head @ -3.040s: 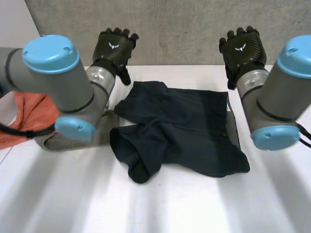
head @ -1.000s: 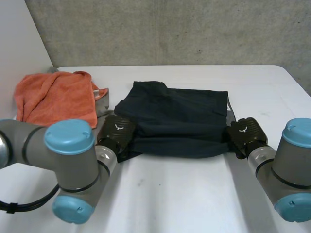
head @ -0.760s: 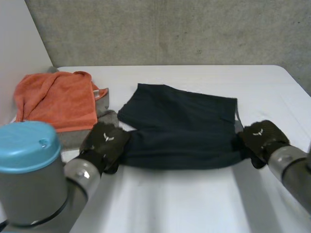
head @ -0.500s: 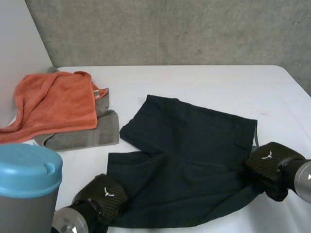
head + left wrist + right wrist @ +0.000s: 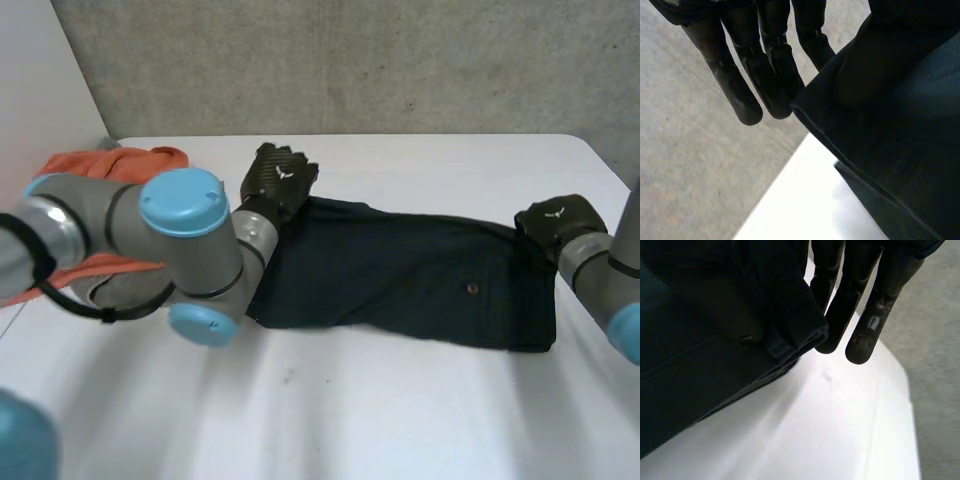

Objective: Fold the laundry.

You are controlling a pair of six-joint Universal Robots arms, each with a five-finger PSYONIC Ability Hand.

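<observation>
A pair of dark navy shorts lies folded into a long band across the white table. My left hand is at the band's far left corner. In its wrist view the straight fingers pinch the doubled edge of the shorts, well above the table. My right hand holds the far right corner. There its fingers lie against a bunched fold of the shorts. Cloth hides both thumbs.
An orange towel lies on a grey cloth at the table's left, partly behind my left arm. A concrete wall stands behind the table's far edge. Bare tabletop spreads in front of the shorts.
Both hands have carried the near edge of the shorts from the table's front over to the far side. The spread shorts now lie doubled in a long band.
</observation>
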